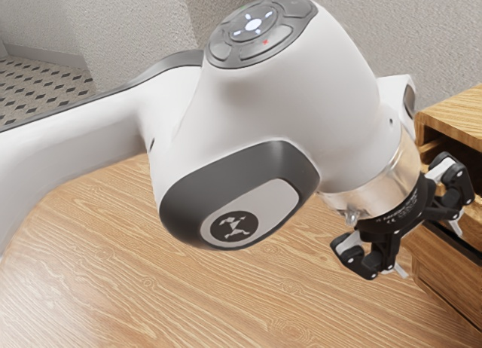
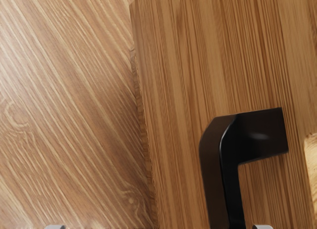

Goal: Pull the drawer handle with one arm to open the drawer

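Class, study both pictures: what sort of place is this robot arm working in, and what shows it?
Probably a furnished indoor room, rendered in a simulator: a wood-grain table, a wooden drawer unit with a black handle, and a patterned tiled floor meeting a speckled grey wall behind.

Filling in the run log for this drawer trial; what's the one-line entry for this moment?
stage: pre-grasp | jaws: open | drawer handle: black, close ahead of the jaws, ungripped | drawer: wooden front, on table
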You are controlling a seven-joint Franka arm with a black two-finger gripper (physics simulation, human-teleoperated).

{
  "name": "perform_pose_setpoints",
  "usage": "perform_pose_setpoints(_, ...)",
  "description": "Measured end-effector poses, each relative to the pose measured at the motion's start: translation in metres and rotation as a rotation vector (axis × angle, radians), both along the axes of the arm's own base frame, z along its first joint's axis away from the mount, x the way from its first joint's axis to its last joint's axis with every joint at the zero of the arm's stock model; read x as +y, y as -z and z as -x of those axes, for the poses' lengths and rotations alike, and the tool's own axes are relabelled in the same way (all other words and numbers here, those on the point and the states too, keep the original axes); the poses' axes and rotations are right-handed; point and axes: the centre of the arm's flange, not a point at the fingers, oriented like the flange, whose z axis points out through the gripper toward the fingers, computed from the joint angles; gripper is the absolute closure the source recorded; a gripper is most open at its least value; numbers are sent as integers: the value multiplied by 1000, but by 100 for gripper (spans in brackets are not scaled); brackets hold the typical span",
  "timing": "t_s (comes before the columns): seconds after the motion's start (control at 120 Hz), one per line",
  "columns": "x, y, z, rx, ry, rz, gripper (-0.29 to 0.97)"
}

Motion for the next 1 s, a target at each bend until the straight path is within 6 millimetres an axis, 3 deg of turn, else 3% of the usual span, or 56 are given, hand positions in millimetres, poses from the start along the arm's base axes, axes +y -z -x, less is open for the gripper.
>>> perform_pose_setpoints(0.275,2,10,15,20,-8,-12,21)
perform_pose_setpoints(1.0,12,9,58,9,-39,-34,21)
